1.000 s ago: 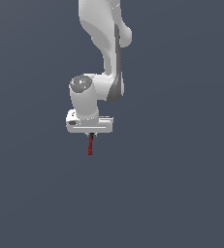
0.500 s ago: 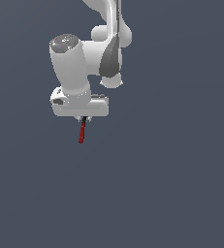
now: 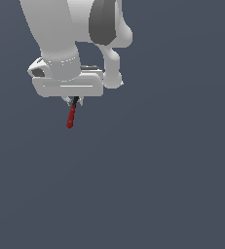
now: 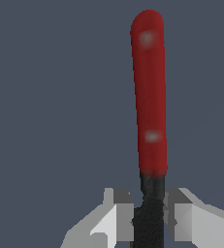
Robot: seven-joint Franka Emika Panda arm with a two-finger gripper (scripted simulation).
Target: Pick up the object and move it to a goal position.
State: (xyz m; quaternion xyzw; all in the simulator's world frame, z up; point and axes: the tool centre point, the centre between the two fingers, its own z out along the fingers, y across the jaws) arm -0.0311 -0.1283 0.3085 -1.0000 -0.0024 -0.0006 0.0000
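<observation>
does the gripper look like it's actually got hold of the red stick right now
Yes, it looks so: the gripper has its fingers shut on the black end of the red stick, nothing blocking.

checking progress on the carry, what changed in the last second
In the exterior view the gripper and arm have moved toward the view's left and look larger, apparently nearer the camera. The stick travelled with it. Unchanged: the fingers stay shut on the stick's black end, the red part hanging below.

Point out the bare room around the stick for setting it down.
Bare grey lies all round the stick: below its tip and off to both sides of the exterior view. It is crowded only above, where the gripper clamps its black end.
</observation>
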